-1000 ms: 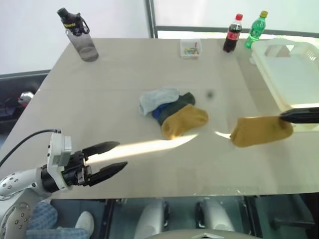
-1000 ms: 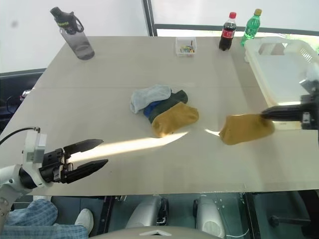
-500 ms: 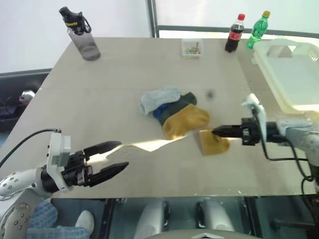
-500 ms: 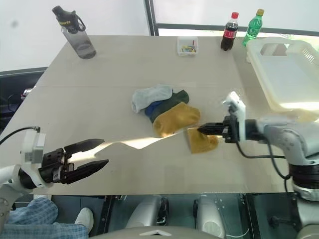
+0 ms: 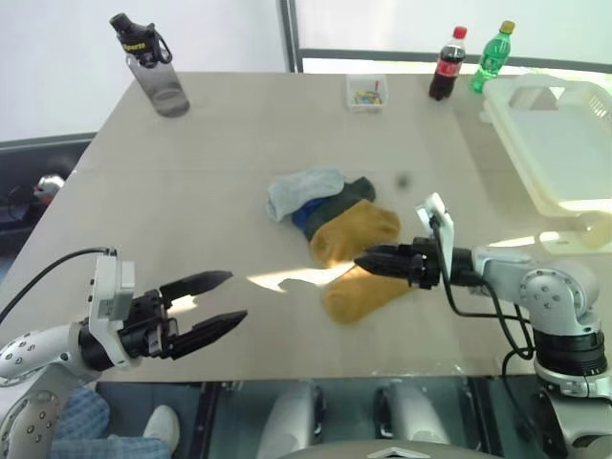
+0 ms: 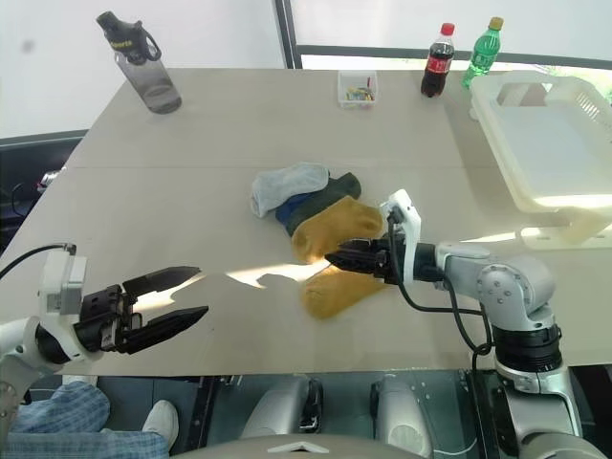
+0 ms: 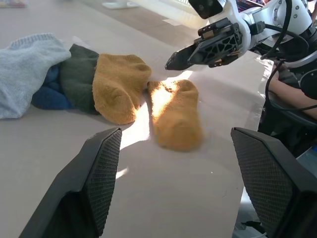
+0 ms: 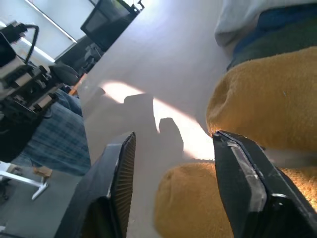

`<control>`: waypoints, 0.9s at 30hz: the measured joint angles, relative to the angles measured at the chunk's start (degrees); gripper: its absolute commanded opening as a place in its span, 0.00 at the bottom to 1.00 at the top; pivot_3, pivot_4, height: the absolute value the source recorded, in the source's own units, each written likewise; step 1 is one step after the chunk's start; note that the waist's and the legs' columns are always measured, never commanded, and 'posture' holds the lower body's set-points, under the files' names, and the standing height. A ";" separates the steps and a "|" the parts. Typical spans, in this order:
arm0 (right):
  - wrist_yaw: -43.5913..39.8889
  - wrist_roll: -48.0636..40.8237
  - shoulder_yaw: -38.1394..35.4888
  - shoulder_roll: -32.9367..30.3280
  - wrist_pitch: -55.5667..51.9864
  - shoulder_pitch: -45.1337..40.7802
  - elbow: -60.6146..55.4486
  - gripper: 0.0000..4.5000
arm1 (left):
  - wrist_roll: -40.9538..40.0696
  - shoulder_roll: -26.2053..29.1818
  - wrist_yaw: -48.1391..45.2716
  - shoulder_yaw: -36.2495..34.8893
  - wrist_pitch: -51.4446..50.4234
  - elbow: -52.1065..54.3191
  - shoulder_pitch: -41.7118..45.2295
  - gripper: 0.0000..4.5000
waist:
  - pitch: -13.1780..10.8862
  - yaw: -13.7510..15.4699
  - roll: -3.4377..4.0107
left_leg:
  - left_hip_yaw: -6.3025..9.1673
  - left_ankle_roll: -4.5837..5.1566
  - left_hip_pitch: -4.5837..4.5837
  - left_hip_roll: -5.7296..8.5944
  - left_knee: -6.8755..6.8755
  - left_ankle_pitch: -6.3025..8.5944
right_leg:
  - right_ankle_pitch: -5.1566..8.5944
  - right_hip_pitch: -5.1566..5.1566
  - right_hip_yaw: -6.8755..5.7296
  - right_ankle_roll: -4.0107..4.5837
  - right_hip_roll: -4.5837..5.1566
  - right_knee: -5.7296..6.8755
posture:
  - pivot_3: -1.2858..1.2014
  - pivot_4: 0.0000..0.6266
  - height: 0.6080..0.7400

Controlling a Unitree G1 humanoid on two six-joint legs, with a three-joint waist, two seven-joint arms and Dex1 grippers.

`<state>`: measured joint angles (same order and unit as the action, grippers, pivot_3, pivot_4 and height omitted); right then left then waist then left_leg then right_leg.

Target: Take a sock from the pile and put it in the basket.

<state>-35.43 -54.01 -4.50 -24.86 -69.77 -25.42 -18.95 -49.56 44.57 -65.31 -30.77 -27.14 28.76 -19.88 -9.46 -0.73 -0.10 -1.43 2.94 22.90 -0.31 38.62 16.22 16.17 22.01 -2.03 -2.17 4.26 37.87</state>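
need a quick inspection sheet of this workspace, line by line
surface: beige table, sunlit streak near the front edge
job's things: pile mid-table; one mustard sock lies flat beside it; basket at the far right, nothing seen inside
clutter: grey water bottle, cola bottle, green bottle, small clear box
grippers: left tool open, holding nothing; right tool open above the loose sock
cables: black cable to the left wrist, another at the right arm
surroundings: window frame behind the table

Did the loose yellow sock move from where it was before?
Yes. The loose yellow sock was near the basket; now it lies on the table by the pile, under the open right gripper.
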 measured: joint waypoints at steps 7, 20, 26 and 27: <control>-2.30 8.14 2.17 -11.07 6.50 2.02 2.23 0.55 | 0.11 -0.01 -0.25 0.10 0.11 -0.03 -0.05 0.84 | 0.01 0.07 -0.01 | -0.01 0.01 0.00 0.01 -0.01 0.01 | 0.01 0.00 0.00 0.01 -0.02 -0.03 | 0.52 0.24 1.00; -5.57 22.10 11.06 -17.65 17.40 9.53 1.28 0.36 | 0.63 0.01 -0.78 1.40 0.29 -0.34 1.02 0.84 | 0.13 0.63 -0.19 | 0.00 0.04 -0.08 0.00 0.02 0.02 | 0.00 -0.13 0.00 0.00 -0.03 -0.04 | 0.52 0.24 1.00; -7.03 19.28 7.71 -20.68 13.46 14.82 -3.45 0.01 | 1.06 0.12 -1.16 1.89 0.29 -1.26 1.77 0.84 | 0.13 1.05 -0.19 | 0.02 0.07 -0.08 0.00 0.02 0.03 | 0.01 -0.14 -0.02 0.00 -0.02 -0.07 | 0.52 0.24 1.00; -7.09 18.80 7.44 -20.69 12.86 15.27 -3.92 0.01 | 1.07 0.13 -1.24 2.02 0.29 -1.31 1.82 0.84 | 0.13 1.01 -0.19 | 0.02 0.07 -0.08 0.00 0.02 0.04 | 0.01 -0.14 -0.02 0.00 -0.02 -0.06 | 0.52 0.24 1.00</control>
<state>-42.52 -35.21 2.94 -45.55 -56.91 -10.15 -22.87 -48.49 44.71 -66.56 -28.75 -26.85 27.45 -18.05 -9.33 0.28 -0.30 -1.42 3.01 22.81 -0.31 38.64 16.25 16.18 21.88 -2.05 -2.17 4.23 37.81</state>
